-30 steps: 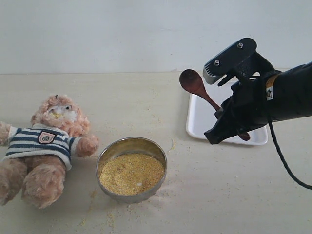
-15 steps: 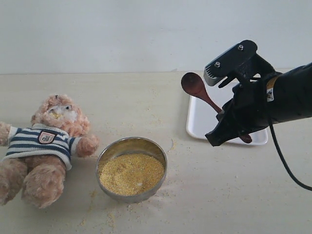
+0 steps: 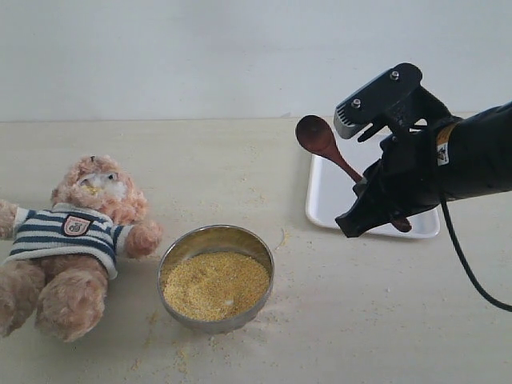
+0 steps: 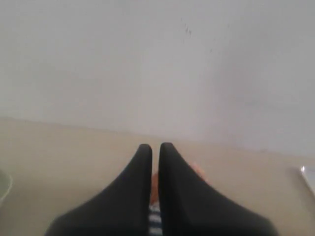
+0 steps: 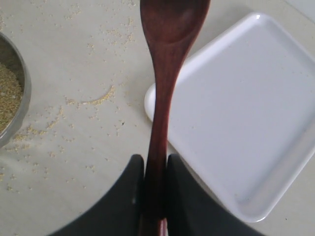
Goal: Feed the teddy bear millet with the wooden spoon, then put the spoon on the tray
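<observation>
The teddy bear (image 3: 76,240) lies on its back at the left of the table, with yellow grains on its white muzzle. The millet (image 3: 214,284) fills the metal bowl (image 3: 265,254) beside it. My right gripper (image 3: 364,188) is shut on the handle of the wooden spoon (image 3: 318,138), held in the air over the left edge of the white tray (image 3: 332,196). In the right wrist view the spoon (image 5: 165,73) runs out from the gripper (image 5: 155,162), its oval bowl empty. My left gripper (image 4: 155,147) is shut on nothing, and a strip of the bear (image 4: 155,184) shows behind it.
Loose millet grains (image 5: 98,96) are scattered on the beige table around the bowl (image 5: 23,83) and near the tray (image 5: 246,108). A pale wall runs along the back. The right arm's black cable (image 3: 468,272) hangs down at the right.
The right gripper and the spoon have shifted only a few pixels over the tray's left edge. The bear and bowl are unmoved.
</observation>
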Robot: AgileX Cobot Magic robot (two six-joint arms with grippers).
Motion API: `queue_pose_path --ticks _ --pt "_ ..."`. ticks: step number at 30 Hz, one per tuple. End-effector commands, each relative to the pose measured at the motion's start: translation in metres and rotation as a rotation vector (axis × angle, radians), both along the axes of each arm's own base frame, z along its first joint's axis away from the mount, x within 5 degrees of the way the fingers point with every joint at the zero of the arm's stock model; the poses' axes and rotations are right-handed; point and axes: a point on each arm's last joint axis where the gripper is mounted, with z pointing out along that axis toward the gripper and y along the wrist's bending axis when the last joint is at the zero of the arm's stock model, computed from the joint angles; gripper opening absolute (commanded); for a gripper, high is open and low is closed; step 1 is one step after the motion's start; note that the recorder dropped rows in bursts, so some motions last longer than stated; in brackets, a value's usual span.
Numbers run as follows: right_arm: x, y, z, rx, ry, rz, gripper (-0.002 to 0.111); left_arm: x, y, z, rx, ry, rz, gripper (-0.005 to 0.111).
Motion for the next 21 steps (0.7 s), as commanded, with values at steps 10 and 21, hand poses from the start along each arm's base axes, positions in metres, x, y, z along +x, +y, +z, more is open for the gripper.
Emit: queue_pose_path --ticks 10,21 --pt "0.001 -0.001 0.003 0.009 -0.012 -0.005 0.0 -0.001 0.01 -0.054 -0.231 0.125 0.123 0.005" --pt "0.001 -0.001 0.004 0.016 -0.021 -0.003 0.0 -0.001 0.006 -0.054 -0.228 0.135 0.079 0.005"
